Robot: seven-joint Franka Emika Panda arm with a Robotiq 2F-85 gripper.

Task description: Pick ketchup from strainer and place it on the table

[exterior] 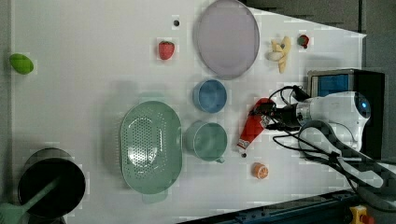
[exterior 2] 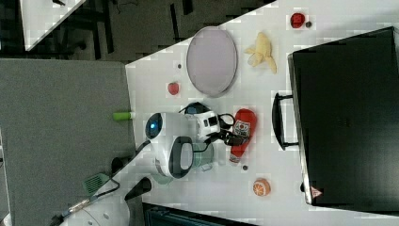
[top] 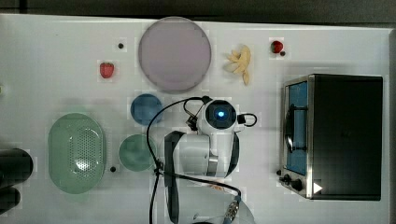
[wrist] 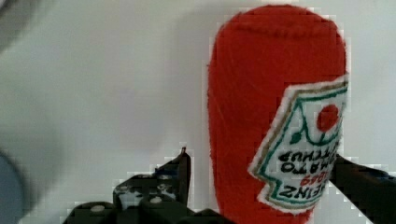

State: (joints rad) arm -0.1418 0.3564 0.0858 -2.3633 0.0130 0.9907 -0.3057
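White table (exterior: 93, 70) strewn with toy kitchenware | ketchup (exterior: 254, 125) out of strainer (exterior: 150, 147), lying on table beside green cup (exterior: 206, 140) | gripper (exterior: 270, 113) fingers flank its body, gap showing: apparently unclenched | judged plush, light, squashy; best held mid-body.

The ketchup (exterior: 253, 127) lies on the table (exterior: 84, 56), between the green cup (exterior: 207, 141) and the toaster oven (exterior: 345, 86), apart from the strainer (exterior: 150, 147).
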